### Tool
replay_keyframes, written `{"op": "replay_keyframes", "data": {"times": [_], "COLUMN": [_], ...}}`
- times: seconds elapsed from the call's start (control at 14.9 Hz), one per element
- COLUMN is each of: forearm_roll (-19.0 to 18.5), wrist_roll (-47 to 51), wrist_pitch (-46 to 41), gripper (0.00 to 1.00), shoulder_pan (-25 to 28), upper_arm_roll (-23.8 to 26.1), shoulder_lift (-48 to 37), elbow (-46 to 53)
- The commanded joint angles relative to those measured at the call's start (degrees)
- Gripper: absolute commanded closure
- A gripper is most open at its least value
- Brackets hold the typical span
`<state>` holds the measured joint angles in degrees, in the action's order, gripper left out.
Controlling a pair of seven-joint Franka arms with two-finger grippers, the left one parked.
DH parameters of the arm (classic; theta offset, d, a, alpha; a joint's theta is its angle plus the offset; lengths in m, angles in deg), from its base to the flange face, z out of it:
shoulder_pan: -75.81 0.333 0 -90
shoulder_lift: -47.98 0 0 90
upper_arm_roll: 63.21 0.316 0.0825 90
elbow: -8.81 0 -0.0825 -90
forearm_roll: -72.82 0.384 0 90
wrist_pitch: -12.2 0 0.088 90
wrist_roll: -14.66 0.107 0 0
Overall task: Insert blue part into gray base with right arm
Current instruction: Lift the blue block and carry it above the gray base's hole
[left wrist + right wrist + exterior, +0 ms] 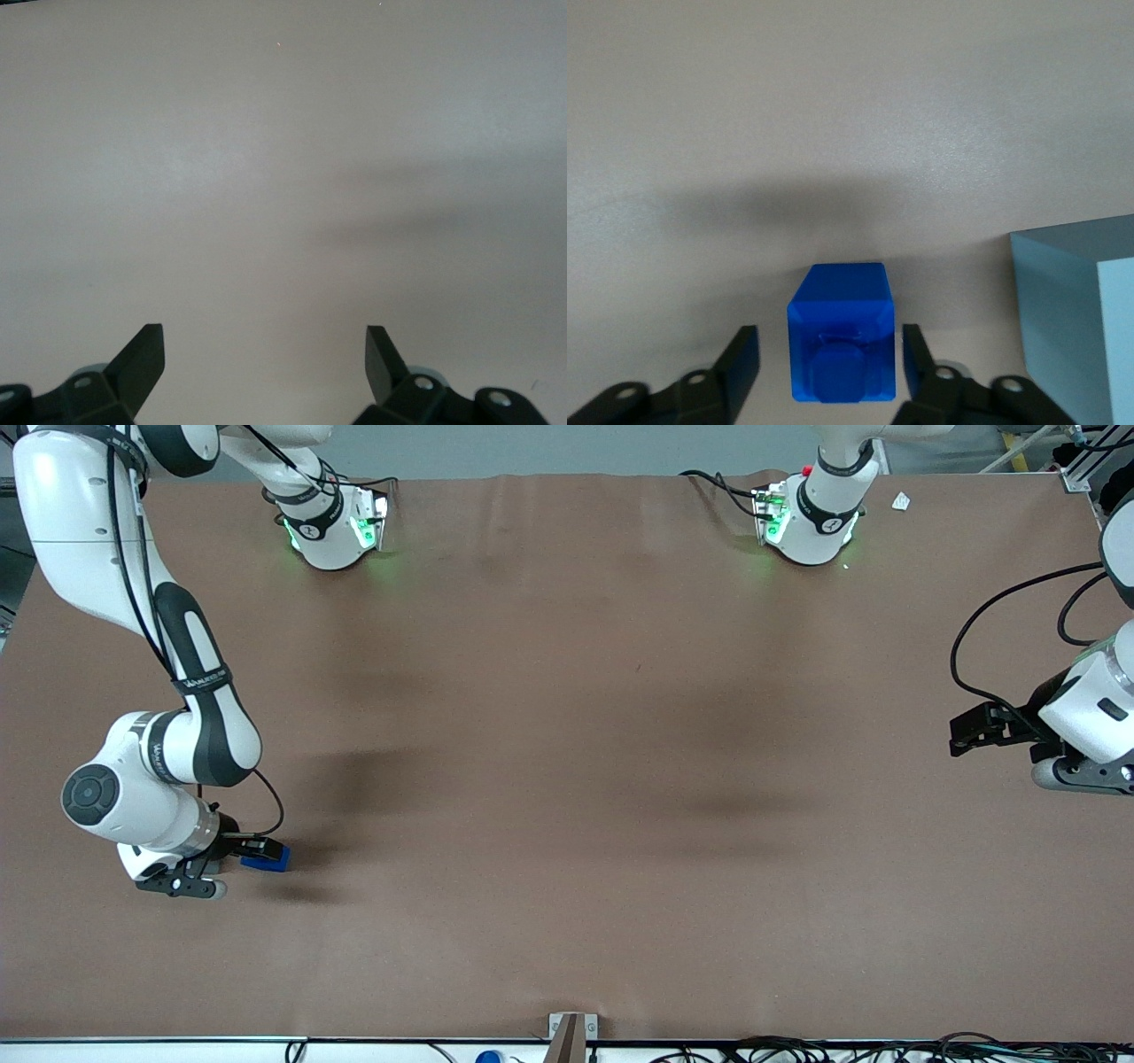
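The blue part (267,857) rests on the brown table near the working arm's end. In the right wrist view the blue part (840,345) sits between my gripper's two fingers, with a gap of table showing on each side of it. My gripper (262,847) is low over the table and open around the part; it also shows in the right wrist view (830,343). The gray base (1074,323) stands on the table beside the blue part, apart from it. In the front view the gray base is hidden by the right arm (190,717).
The brown table mat (567,779) spans the whole scene. Two arm bases (332,531) (811,522) stand at the edge farthest from the front camera. A small metal bracket (571,1035) and cables (886,1045) lie along the nearest edge.
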<state>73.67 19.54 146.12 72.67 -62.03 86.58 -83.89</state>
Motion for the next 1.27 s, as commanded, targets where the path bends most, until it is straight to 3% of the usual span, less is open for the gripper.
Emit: {"op": "replay_keyframes", "data": {"times": [0.0, 0.2, 0.34, 0.54, 0.6, 0.94, 1.21], "forearm_roll": [0.47, 0.47, 0.47, 0.47, 0.39, 0.56, -0.4], "wrist_roll": [-0.31, -0.4, -0.4, -0.4, -1.01, -10.84, -18.39], "wrist_pitch": [0.63, 0.63, 0.63, 0.19, -0.07, -21.04, -29.51], "gripper": [0.35, 0.39, 0.51, 0.92, 0.98, 1.0, 1.0], "shoulder_pan": [-0.38, -0.56, -0.56, -0.82, -1.6, -5.73, -8.37], "upper_arm_roll": [0.15, 0.15, 0.15, 0.15, 0.15, 0.32, -0.03], "shoulder_lift": [0.07, 0.16, 0.25, 0.16, 0.16, -4.49, -5.73], "elbow": [-0.55, -0.55, -0.47, -0.03, 0.24, 8.48, 13.86]}}
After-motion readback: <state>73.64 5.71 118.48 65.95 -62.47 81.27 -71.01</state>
